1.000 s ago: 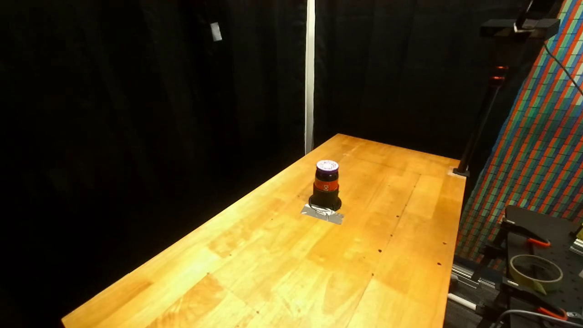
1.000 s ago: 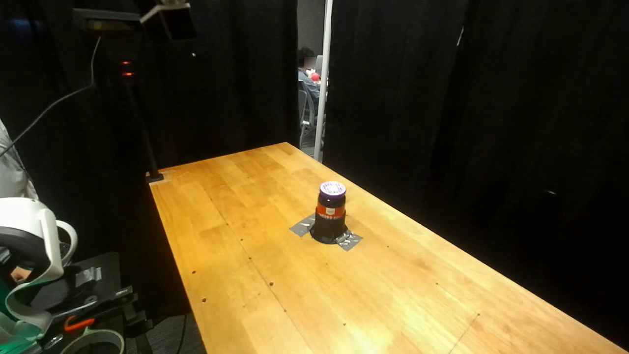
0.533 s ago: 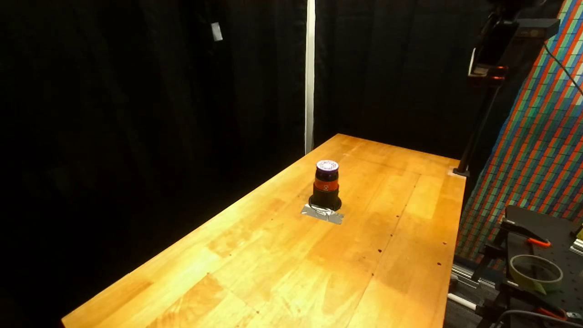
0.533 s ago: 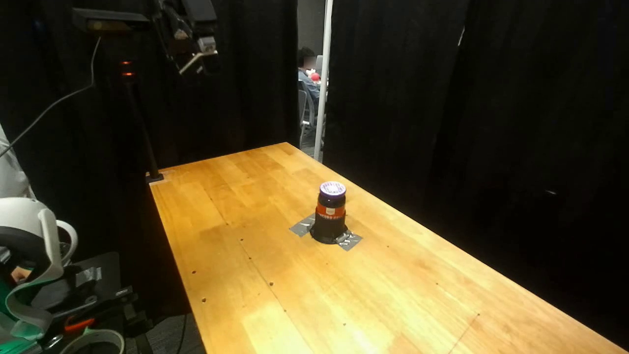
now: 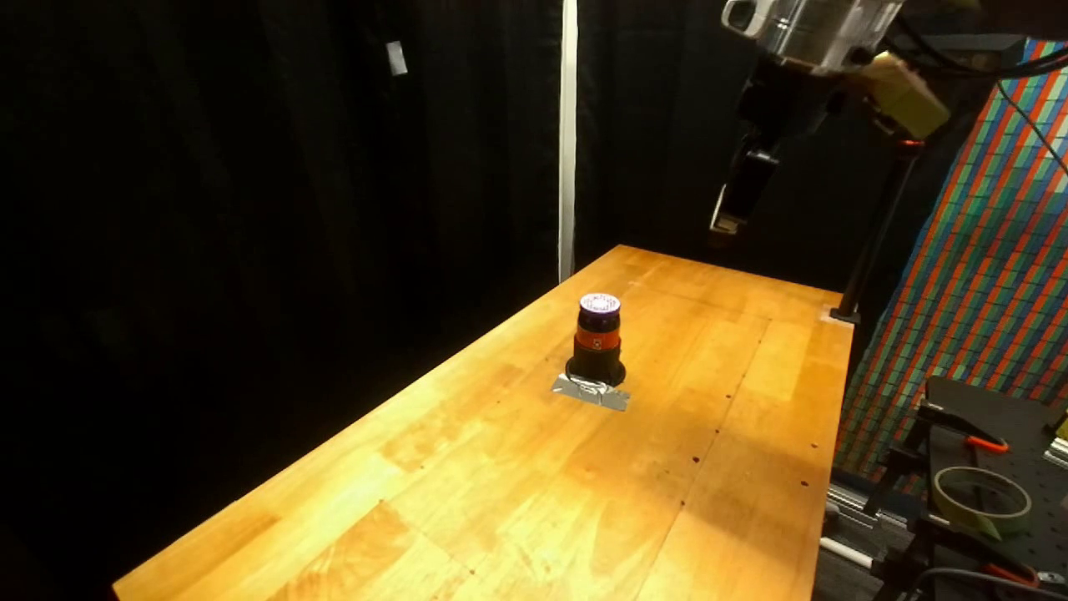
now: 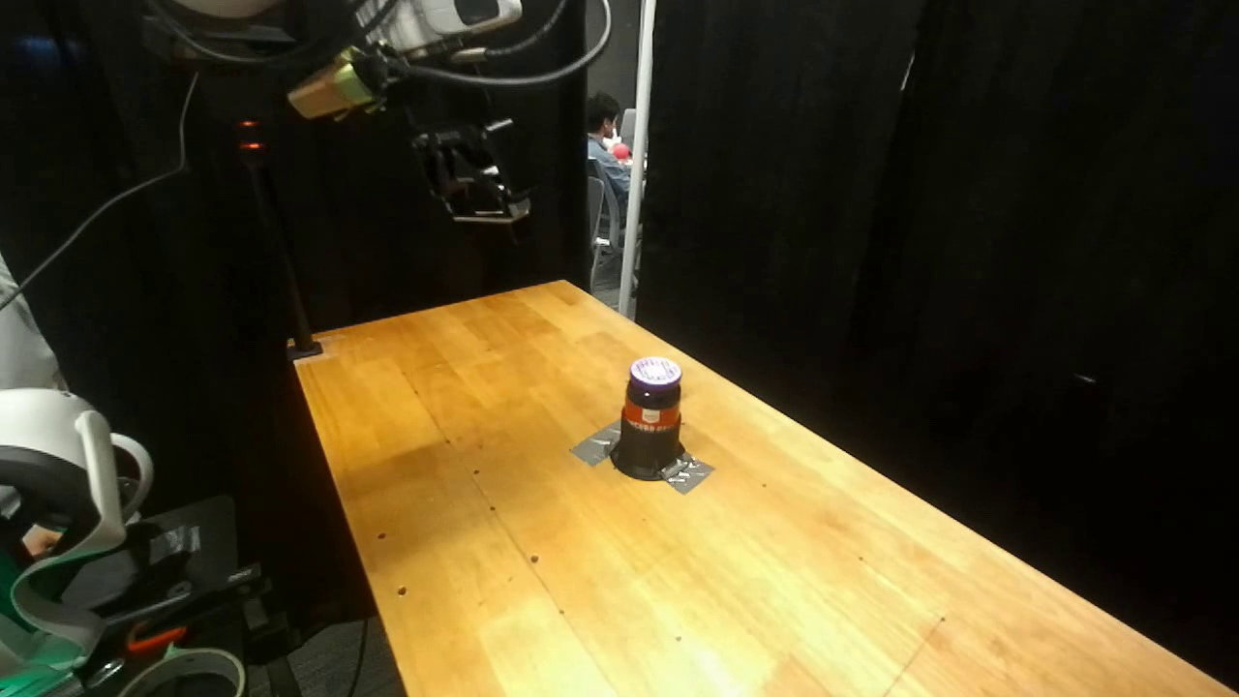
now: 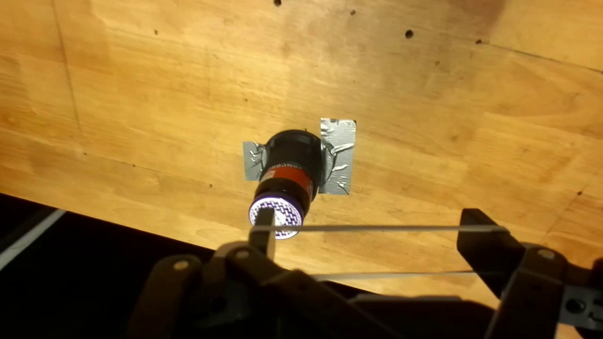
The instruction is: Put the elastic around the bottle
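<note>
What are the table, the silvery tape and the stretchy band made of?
Table: wood, seemingly varnished; grain shows and light glares off it. Tape: perhaps plastic-coated cloth, shiny grey and wrinkled. Elastic: probably rubber, pale and dull-looking, pulled straight between the robot's fingers.

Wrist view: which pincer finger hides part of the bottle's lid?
The picture's left-hand finger: it overlaps the patterned lid. The picture's right-hand finger shows against the wooden table instead.
</note>
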